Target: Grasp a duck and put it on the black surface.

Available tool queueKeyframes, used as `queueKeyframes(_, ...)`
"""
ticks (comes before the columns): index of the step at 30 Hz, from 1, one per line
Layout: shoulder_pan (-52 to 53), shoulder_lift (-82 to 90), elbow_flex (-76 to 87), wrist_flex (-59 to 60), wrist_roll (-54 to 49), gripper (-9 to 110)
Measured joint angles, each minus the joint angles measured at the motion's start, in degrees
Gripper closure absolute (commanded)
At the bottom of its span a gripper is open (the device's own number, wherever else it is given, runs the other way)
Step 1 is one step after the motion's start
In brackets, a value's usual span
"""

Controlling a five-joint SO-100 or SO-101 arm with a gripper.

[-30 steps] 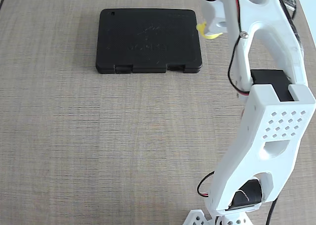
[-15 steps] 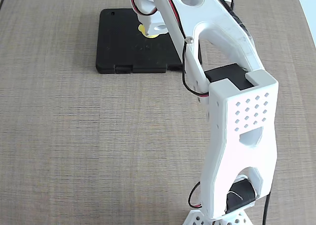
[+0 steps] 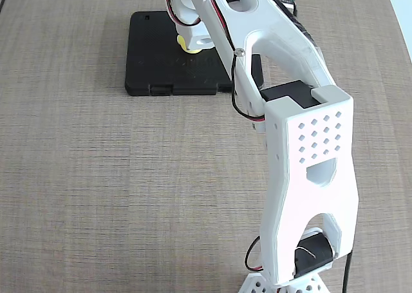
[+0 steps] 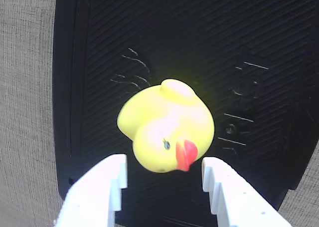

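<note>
The yellow duck (image 4: 167,124) lies tilted on its side on the black surface (image 4: 249,32), its red-orange beak toward the camera in the wrist view. My gripper (image 4: 164,161) is open. Its two white fingertips (image 4: 112,182) stand either side of the duck's head with small gaps, not pressing it. In the fixed view the duck (image 3: 187,45) shows as a yellow patch under the gripper (image 3: 195,37), on the black surface (image 3: 154,55) at the far side of the table. Most of the duck is hidden there by the arm.
The white arm (image 3: 309,151) stretches from its base at the near edge (image 3: 283,283) over the right part of the slab. The wood-grain table (image 3: 96,177) surrounds the slab. The slab's notched tabs (image 3: 161,88) face the near side.
</note>
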Motion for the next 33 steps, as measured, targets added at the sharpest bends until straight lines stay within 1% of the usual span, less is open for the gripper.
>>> queueKeyframes(7, 7.7, 1.9, 1.1, 0.0, 0.0, 82)
queueKeyframes(9, 10.9, 7.4, 3.9, 0.0, 0.0, 83)
queueKeyframes(13, 13.6, 22.2, 13.9, 0.0, 0.0, 84)
queueKeyframes(17, 15.0, 39.3, 29.2, 0.0, 0.0, 86)
queueKeyframes(20, 19.4, 53.3, 43.1, -1.5, 0.0, 89)
queueKeyframes(23, 25.0, 68.2, 58.5, -5.5, 0.0, 95)
queueKeyframes(27, 26.9, 90.2, 78.9, -10.8, -0.1, 103)
queueKeyframes(31, 27.0, 113.2, 94.7, -12.7, -0.1, 101)
queueKeyframes(33, 27.1, 120.1, 99.8, -12.7, -0.1, 101)
